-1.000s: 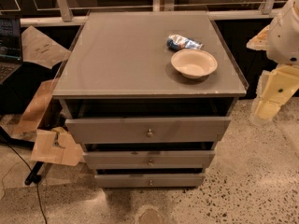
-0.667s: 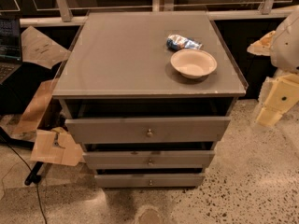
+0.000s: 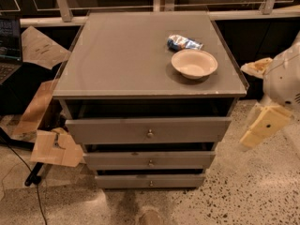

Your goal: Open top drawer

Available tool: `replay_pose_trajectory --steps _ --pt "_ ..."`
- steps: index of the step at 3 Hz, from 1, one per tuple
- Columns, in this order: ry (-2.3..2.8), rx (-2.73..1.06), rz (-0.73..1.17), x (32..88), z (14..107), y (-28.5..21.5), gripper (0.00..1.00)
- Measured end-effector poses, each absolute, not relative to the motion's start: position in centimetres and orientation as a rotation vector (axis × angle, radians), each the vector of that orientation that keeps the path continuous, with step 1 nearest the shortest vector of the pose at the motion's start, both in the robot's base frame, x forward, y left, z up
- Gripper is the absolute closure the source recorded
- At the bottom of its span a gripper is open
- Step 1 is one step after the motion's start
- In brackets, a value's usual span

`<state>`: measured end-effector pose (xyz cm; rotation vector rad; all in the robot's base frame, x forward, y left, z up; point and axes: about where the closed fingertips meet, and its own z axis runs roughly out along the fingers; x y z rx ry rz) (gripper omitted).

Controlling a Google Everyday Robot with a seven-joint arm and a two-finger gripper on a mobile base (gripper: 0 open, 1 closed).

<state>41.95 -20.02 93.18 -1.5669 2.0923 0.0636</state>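
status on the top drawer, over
Gripper open, beside the cabinet at picture right, touching nothing. Top drawer part-way out, knob free. Nothing blocking its front.

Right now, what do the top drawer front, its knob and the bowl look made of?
Top drawer: grey-painted wood or laminate, matte, flat even colour. Knob: likely metal, small bright glint. Bowl: pale, matte, thin rim; paper or plastic, can't say. Gripper hangs beside the cabinet, at the picture's right edge, clear of the drawer.
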Motion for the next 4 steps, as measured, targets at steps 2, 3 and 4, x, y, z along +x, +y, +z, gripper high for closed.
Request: replay_pose_trajectory --steps 2,3,4 --pt "2.033 -1.478 0.138 44.2 86.9 -15.7 0.0" --pt "2.041 -1.5 0.195 46.2 83.7 -13.4 0.0" --pt "2.042 -1.504 0.205 46.4 83.3 -13.1 0.18"
